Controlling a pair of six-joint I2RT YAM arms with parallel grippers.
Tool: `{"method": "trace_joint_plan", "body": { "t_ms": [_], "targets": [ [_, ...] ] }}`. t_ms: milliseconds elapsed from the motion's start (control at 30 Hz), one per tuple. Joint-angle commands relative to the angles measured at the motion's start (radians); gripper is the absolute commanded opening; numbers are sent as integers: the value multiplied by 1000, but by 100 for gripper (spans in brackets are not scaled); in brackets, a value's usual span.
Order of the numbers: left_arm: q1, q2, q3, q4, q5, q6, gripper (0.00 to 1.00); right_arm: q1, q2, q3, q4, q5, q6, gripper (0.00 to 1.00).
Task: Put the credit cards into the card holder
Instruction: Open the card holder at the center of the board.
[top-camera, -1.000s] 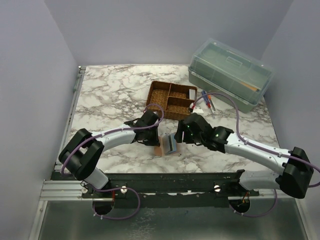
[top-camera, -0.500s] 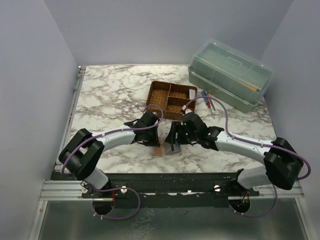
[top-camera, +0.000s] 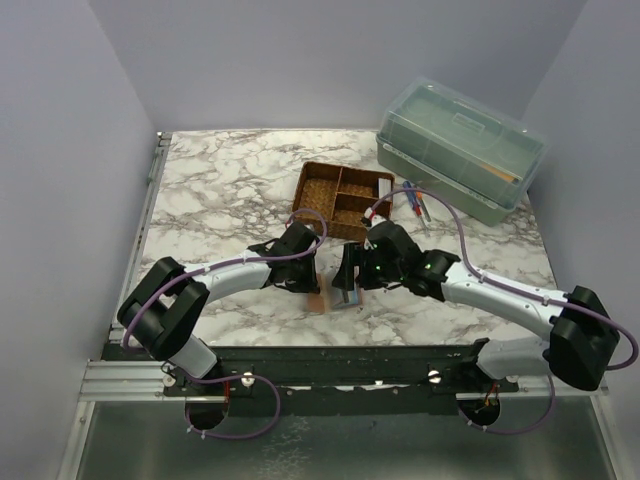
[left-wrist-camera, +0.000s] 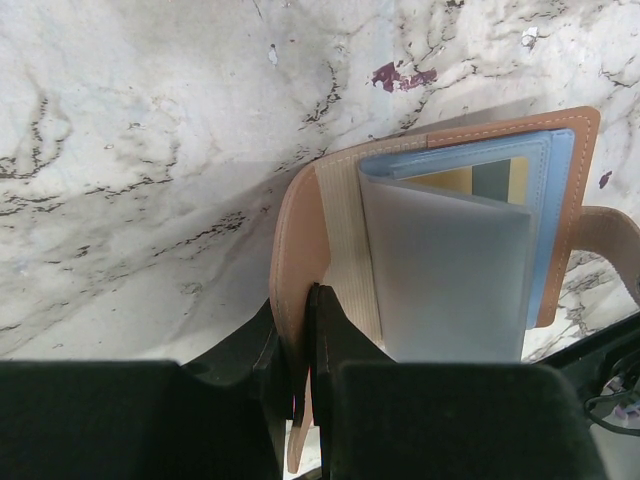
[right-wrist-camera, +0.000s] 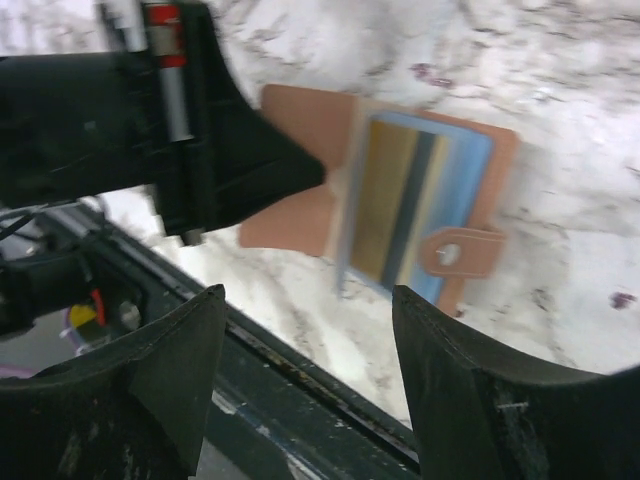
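The tan card holder (left-wrist-camera: 300, 250) lies open near the table's front edge, with its bluish-grey pockets (left-wrist-camera: 560, 200) fanned up. A yellowish credit card (left-wrist-camera: 450, 180) sits in one pocket and also shows in the right wrist view (right-wrist-camera: 385, 195). My left gripper (left-wrist-camera: 300, 335) is shut on the holder's left cover. In the top view the left gripper (top-camera: 300, 272) is just left of the holder (top-camera: 335, 295). My right gripper (right-wrist-camera: 310, 340) is open and empty, just above the holder's snap tab (right-wrist-camera: 455, 250). In the top view the right gripper (top-camera: 350, 275) covers part of the holder.
A brown woven divided tray (top-camera: 318, 190) stands behind the grippers, with something whitish in its far right compartment (top-camera: 385, 186). Red and blue pens (top-camera: 415, 203) lie to its right. A translucent green box (top-camera: 460, 148) is at the back right. The table's metal front rail (right-wrist-camera: 300, 385) is close below.
My right gripper has moved left from beside the card holder to over it, and stays open. My left gripper has kept its hold and has not moved.
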Motion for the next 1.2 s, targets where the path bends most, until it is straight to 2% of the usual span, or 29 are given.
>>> {"method": "trace_joint_plan", "body": {
  "t_ms": [0,133,167,233,300,400,633,1167],
  "targets": [
    [0,29,2,-15,6,4,2,11,19,-16,150,-139,-20,69],
    [0,40,9,-20,8,4,0,10,144,33,94,-67,-1,44],
    [0,41,10,-20,10,4,0,10,169,46,66,-32,7,40],
    [0,42,9,-21,11,4,0,9,193,49,39,22,17,38],
    [0,43,9,-22,10,1,0,9,190,34,39,31,19,40],
    [0,42,8,-22,12,1,0,7,169,5,70,25,16,51],
    [0,44,11,-23,12,4,0,-2,158,-47,115,4,46,64],
    [0,22,-1,-23,11,-2,0,-10,218,-78,190,-32,69,73]
  ]
}}
